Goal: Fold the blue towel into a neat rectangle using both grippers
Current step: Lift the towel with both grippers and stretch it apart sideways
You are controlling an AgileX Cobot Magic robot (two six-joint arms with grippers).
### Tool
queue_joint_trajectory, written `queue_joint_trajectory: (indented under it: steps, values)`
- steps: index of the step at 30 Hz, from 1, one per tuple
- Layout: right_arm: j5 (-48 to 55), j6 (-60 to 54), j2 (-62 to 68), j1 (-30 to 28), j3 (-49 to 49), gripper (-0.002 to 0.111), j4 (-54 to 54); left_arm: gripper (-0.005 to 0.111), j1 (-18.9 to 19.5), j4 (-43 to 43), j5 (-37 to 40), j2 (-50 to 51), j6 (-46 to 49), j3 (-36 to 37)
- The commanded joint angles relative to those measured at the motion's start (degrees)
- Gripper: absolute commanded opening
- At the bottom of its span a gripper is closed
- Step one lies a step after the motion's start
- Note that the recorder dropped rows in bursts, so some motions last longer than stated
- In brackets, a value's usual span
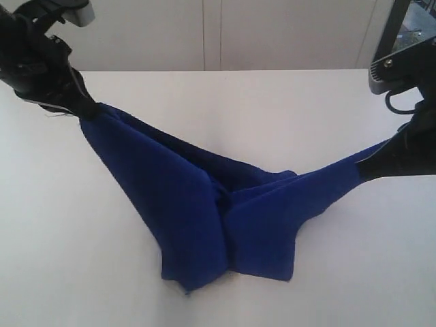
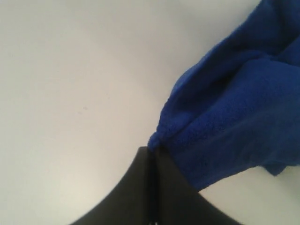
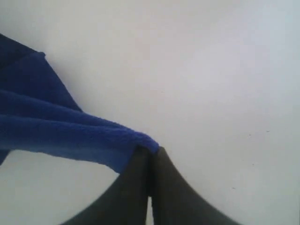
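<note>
The blue towel [image 1: 204, 197] hangs in a sagging V between both arms, its bunched lower folds resting on the white table [image 1: 286, 102]. My left gripper [image 1: 87, 109] is at the upper left, shut on one end of the towel [image 2: 234, 112]; the cloth bunches right at its tips [image 2: 152, 149]. My right gripper [image 1: 361, 170] is at the right, shut on the other end, which stretches taut from its tips [image 3: 150, 150] as a narrow band of towel [image 3: 56, 131]. No white tag shows.
The white table spreads all round the towel. A pale wall [image 1: 218, 34] stands behind its far edge. Part of the right arm's mount [image 1: 402, 61] rises at the upper right.
</note>
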Motion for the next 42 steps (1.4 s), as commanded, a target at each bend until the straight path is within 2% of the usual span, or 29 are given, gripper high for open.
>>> queue_joint_trajectory:
  steps: [1,7,15,23,28,31,37,42]
  values:
    - [2.07,-0.04,-2.27,-0.54,-1.50,0.000,-3.76,0.000,0.19,8.13,3.57,-4.99,-7.07,0.42]
    - [4.20,2.88,-4.25,-0.54,-3.66,0.000,-6.10,0.000,0.19,14.54,4.99,-11.41,-13.72,0.95]
    - [7.45,5.25,-6.86,-0.54,-4.31,0.000,-9.90,0.000,0.19,26.89,5.76,-22.31,-23.73,6.41]
    - [9.76,6.08,-14.67,-0.54,-4.42,0.000,-10.71,0.000,0.19,27.36,9.04,-32.70,-24.93,7.93]
    - [11.58,4.43,-20.29,-0.54,-4.42,0.000,-7.64,0.000,0.19,27.77,12.29,-38.36,-25.66,8.17]
    - [11.06,4.43,-20.93,-0.54,-4.32,0.000,-7.51,0.000,0.19,29.78,11.44,-39.36,-27.85,10.75]
    - [9.79,5.41,-18.98,-0.54,-4.32,0.000,-8.64,0.000,0.19,31.35,3.73,-38.98,-33.56,16.48]
    - [11.54,5.83,-22.30,-0.54,-4.32,0.000,-7.49,0.000,0.19,31.41,7.26,-41.05,-33.43,16.48]
